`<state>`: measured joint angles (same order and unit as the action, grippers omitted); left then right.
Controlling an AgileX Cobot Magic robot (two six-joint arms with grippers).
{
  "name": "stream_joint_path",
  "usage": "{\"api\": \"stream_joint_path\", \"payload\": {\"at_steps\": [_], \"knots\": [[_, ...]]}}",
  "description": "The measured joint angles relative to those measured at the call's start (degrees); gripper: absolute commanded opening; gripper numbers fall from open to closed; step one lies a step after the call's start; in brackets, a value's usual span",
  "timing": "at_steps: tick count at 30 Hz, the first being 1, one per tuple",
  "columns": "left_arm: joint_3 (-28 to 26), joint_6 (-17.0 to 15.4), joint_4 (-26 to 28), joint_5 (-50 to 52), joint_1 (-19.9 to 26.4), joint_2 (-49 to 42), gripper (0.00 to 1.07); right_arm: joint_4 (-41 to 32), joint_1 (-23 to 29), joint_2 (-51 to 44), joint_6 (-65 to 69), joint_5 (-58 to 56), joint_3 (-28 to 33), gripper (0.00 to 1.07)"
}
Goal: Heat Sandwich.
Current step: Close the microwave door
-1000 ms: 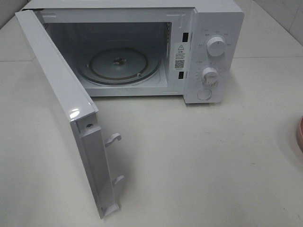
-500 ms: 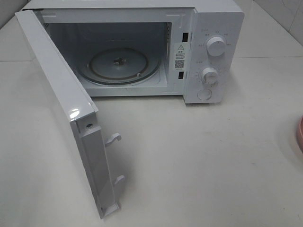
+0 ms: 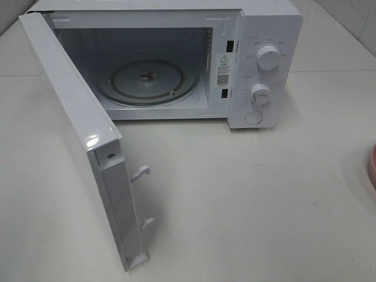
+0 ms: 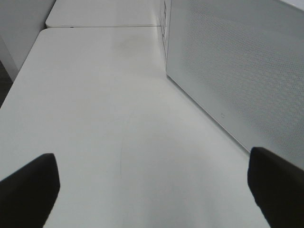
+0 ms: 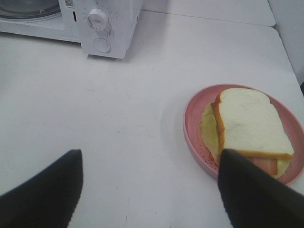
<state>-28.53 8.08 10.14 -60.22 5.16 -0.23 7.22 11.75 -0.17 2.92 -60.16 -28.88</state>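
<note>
Both tools spread, sandwich (image 5: 251,126) on pink dish (image 5: 192,124) rim

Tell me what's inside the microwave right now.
Inside the microwave only the bare glass turntable shows. The open door hides the cavity's left side. The sandwich sits outside on the pink dish.

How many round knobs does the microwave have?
2 knobs on the microwave front panel: the upper knob and the lower knob. Below them sits a flat round button, not a knob.
</note>
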Motion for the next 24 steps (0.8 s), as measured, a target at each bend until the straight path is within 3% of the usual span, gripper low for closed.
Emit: {"api": "stream_joint_path", "payload": {"at_steps": [6,9,13,24], "knots": [[0.0,0.0,0.0,0.0,0.0,0.0,1.01,0.0,-0.7,0.0,0.0,0.0,0.0,0.76],[0.0,0.0,0.0,0.0,0.0,0.0,1.01,-0.1,-4.6,0.0,0.0,0.0,0.0,0.76],[0.0,0.0,0.0,0.0,0.0,0.0,1.01,-0.1,-5.8,0.0,0.0,0.1,0.0,0.76],[0.0,0.0,0.0,0.0,0.0,0.0,1.01,-0.1,-5.8,0.0,0.1,0.1,0.0,0.76]]}}
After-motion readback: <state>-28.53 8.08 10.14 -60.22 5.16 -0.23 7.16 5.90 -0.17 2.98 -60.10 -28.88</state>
